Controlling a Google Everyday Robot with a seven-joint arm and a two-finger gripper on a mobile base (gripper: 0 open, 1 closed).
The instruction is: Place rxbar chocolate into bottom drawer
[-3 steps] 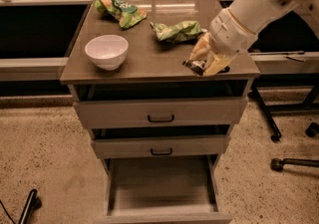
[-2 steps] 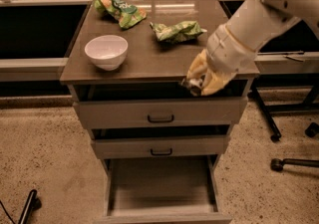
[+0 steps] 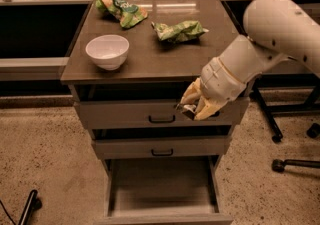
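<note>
A: Gripper (image 3: 196,108) status?
B: Clenched on bar (image 3: 186,111), just off the cabinet's front edge, level with top drawer (image 3: 125,115) face. Pulled-out bottom drawer (image 3: 162,217) lies below.
A: Anything in between?
B: Only middle drawer (image 3: 125,148) front. On cabinet top (image 3: 150,61): bowl (image 3: 107,51), green bag (image 3: 121,10) back left, second bag (image 3: 180,30) centre, all well apart from gripper. Speckled floor (image 3: 45,154), chair legs (image 3: 295,136) at right.

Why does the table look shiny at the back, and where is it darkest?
Camera view: light bounces off the tabletop as a pale glare at its back, near the green bags; everything looks warm brown; dark shadow fills the gap under it; the open bottom drawer is dim; the gripper, before the top drawer, holding the rxbar chocolate, is brightly lit.
</note>
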